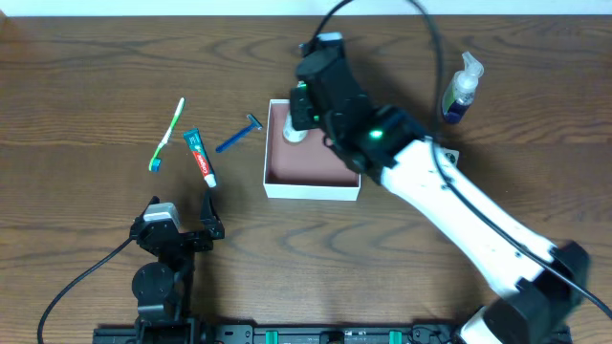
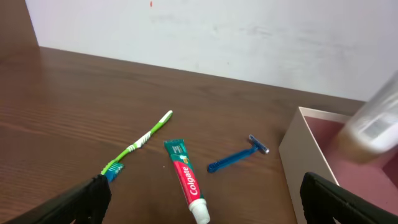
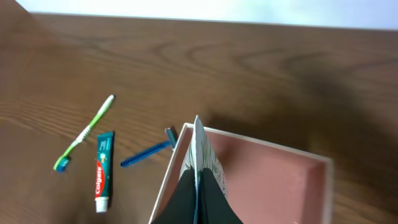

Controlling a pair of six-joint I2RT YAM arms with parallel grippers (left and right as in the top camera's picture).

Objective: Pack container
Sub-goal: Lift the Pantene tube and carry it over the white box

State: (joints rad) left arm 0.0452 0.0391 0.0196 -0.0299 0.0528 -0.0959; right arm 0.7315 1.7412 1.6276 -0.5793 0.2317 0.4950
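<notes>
The shallow square white cardboard container, pinkish-brown inside, sits mid-frame. Above its upper-left corner the right gripper is clamped on a whitish flat-ended tube. Best to lower it fully inside before releasing. The left gripper, lower left, gapes wide, empty.

The overhead view looks straight down on the whole table from well above, with both arms in frame and the left arm at the bottom edge. The left wrist view sits low, close to the tabletop, and faces level ahead between its wide-apart jaws toward a pale wall. Ahead of those jaws lie the toothbrush, Colgate toothpaste tube and blue razor, with a corner of the container beyond the right jaw. The right wrist view looks steeply down from higher up, past its closed jaws and the white tube pinched there, into the container. All three views share those toiletries and the container's side nearest them.
</notes>
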